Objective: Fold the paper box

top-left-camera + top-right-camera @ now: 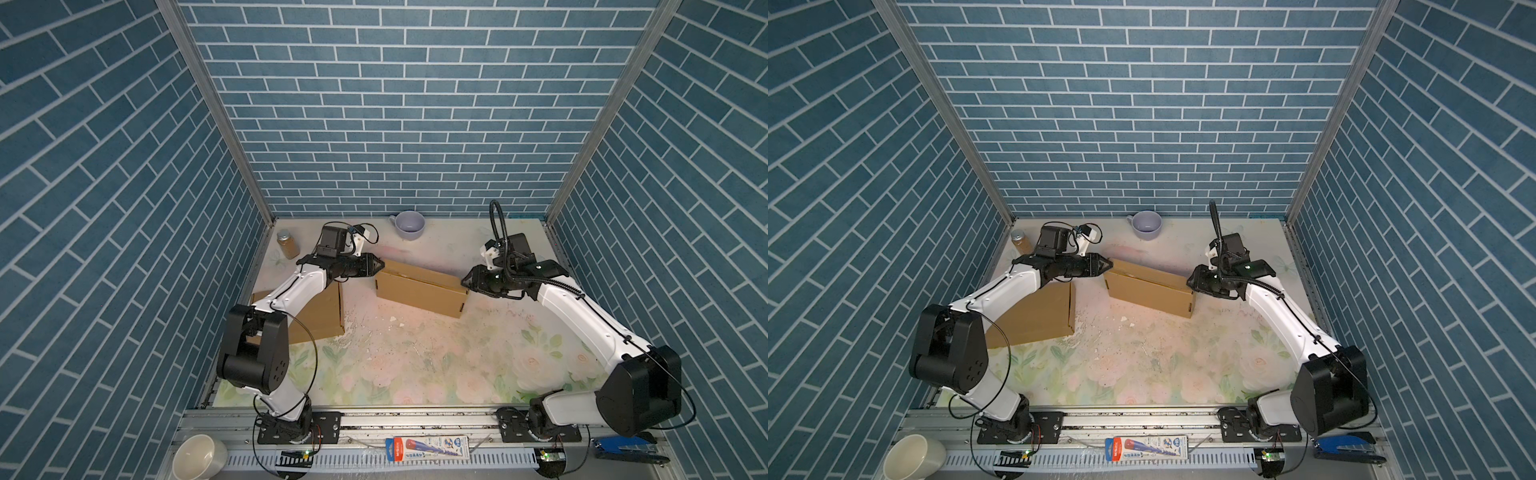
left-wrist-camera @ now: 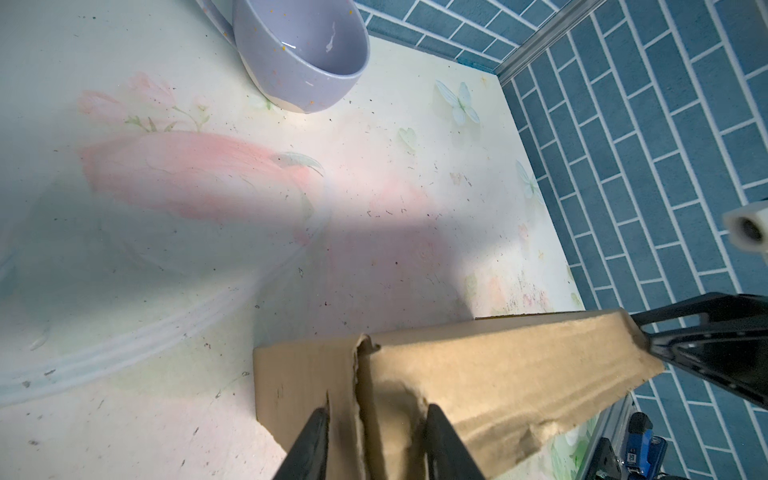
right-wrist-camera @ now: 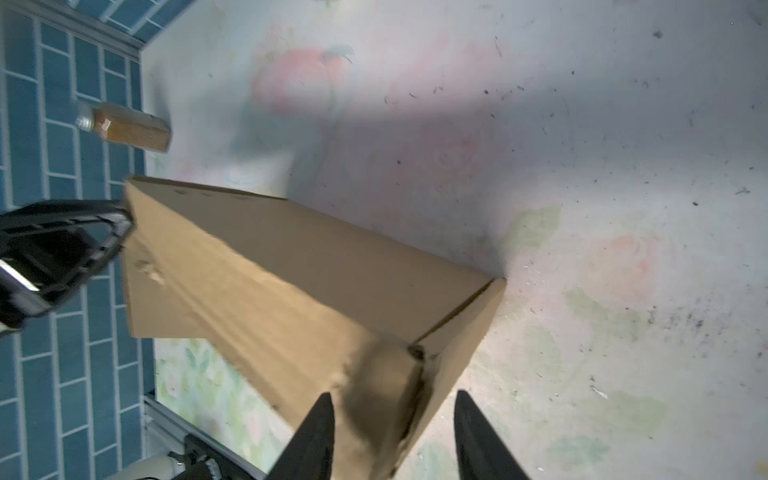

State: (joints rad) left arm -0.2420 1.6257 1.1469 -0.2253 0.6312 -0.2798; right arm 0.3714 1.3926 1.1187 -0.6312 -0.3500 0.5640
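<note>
Left pincer (image 1: 377,266) straddles the left end of the long brown corrugated-cardboard box (image 1: 419,289). Jaws are narrow with card between them, but its wrist view doesn't show whether they actually bite. Right pincer (image 1: 464,282) is at the opposite end, jaws partly apart around the end corner. One finger is against the card and the other stands clear with tabletop showing in the gap, so no grip there.

Box sits in the rear half of the worn floral-print tabletop (image 1: 415,365), between the two pincers, slanting across both top views. It stands as a low rectangular shell.

Step, my read: seating the end walls, late in the fold. Next move needs both ends pressed inward together and evenly, or the box skates.

Material: matte corrugated card, probably stiff on the panels and soft at the creases. Left end edge is ragged and torn, top face dented and scuffed, small slots at the front corners. Looks light, so it'll likely slide on the smooth tabletop.
</note>
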